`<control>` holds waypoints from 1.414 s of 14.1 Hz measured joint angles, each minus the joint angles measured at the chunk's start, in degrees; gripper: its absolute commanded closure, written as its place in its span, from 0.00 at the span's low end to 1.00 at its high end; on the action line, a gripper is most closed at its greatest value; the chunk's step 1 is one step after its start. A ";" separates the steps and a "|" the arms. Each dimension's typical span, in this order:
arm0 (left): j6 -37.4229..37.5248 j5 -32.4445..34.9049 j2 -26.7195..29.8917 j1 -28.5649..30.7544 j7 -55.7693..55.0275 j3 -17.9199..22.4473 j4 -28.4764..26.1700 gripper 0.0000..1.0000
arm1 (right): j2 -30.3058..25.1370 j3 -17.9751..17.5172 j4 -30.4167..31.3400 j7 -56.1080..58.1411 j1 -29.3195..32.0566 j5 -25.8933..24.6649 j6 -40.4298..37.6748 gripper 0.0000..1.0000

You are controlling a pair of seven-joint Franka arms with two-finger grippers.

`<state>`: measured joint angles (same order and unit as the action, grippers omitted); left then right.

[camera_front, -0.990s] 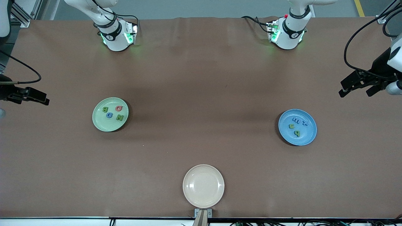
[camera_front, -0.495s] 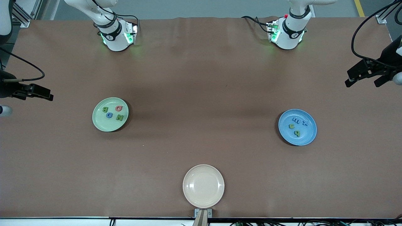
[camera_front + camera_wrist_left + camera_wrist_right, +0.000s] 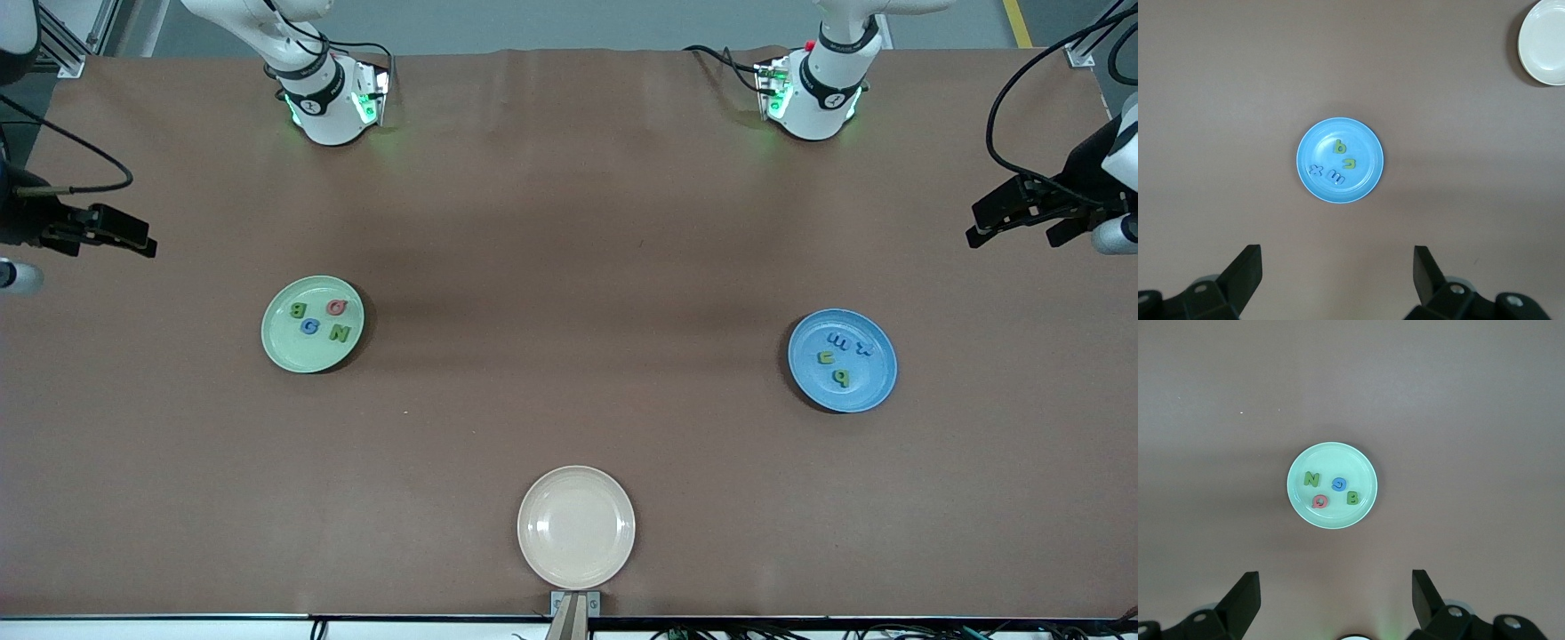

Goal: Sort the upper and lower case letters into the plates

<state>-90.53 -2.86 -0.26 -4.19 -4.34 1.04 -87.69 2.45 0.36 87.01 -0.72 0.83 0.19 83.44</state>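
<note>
Your left gripper (image 3: 1013, 229) hangs high at the left arm's end of the table, fingers (image 3: 1245, 270) spread wide and pointing down. Your right gripper (image 3: 124, 236) mirrors it at the right arm's end, fingers (image 3: 1245, 595) equally wide apart. Both arms are raised.

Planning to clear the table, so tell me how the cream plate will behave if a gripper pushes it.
The cream plate looks shallow, round and empty, so it is probably light and should slide flat rather than tip. Its smooth plastic-like surface suggests it may slip or spin if pushed off-centre. It lies near the table's edge, so it could go over.
</note>
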 measured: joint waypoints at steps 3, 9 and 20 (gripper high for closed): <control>-0.08 0.00 -0.03 0.00 0.00 0.01 0.07 0.00 | -4.56 0.00 3.43 0.01 0.00 0.00 -0.08 0.00; -0.25 0.00 -0.04 0.00 0.00 0.01 0.15 0.00 | -6.88 0.03 3.67 0.11 0.00 -0.05 -1.18 0.00; -0.62 0.00 -0.04 0.00 0.00 0.01 0.16 0.00 | -6.92 0.51 0.90 3.88 0.40 -0.03 -3.74 0.00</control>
<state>-91.15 -2.86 -0.29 -4.19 -4.34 1.04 -87.53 -4.46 0.87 87.91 3.16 1.24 0.16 79.70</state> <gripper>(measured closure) 0.000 0.000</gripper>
